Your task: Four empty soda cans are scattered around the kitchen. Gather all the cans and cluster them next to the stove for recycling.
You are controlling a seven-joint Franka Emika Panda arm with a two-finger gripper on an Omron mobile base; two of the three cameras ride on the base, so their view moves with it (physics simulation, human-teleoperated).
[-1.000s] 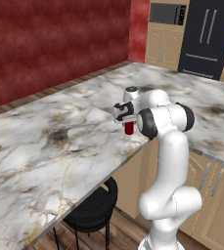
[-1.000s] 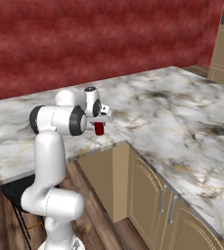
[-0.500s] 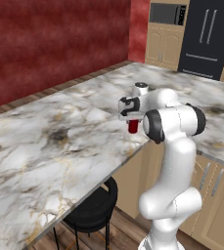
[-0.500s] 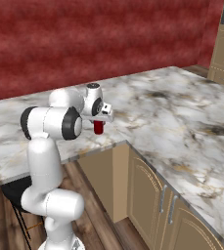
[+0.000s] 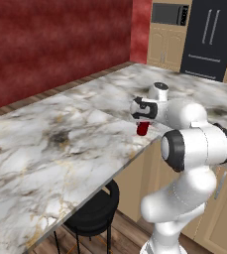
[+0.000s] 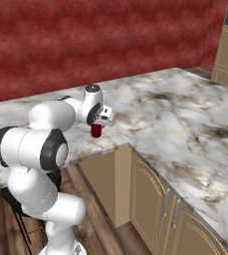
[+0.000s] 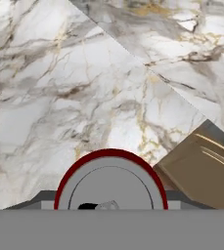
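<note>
red can [image 7: 111,183] lower half cut off, stool [image 5: 92,211] partly under counter [image 5: 60,149]

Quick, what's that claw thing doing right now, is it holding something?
Gripper: closed on a red soda can, held above the marble counter.

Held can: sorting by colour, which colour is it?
Red can with a silver top, clearest in hand view.

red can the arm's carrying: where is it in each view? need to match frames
Left base view: red soda can sits right of centre, hanging under the gripper, over the marble counter near its edge.
Right base view: can is left of centre, below the gripper.
Hand view: its silver top is at bottom centre.
Shared landmark: the counter's inner corner over the wooden cabinet.
</note>
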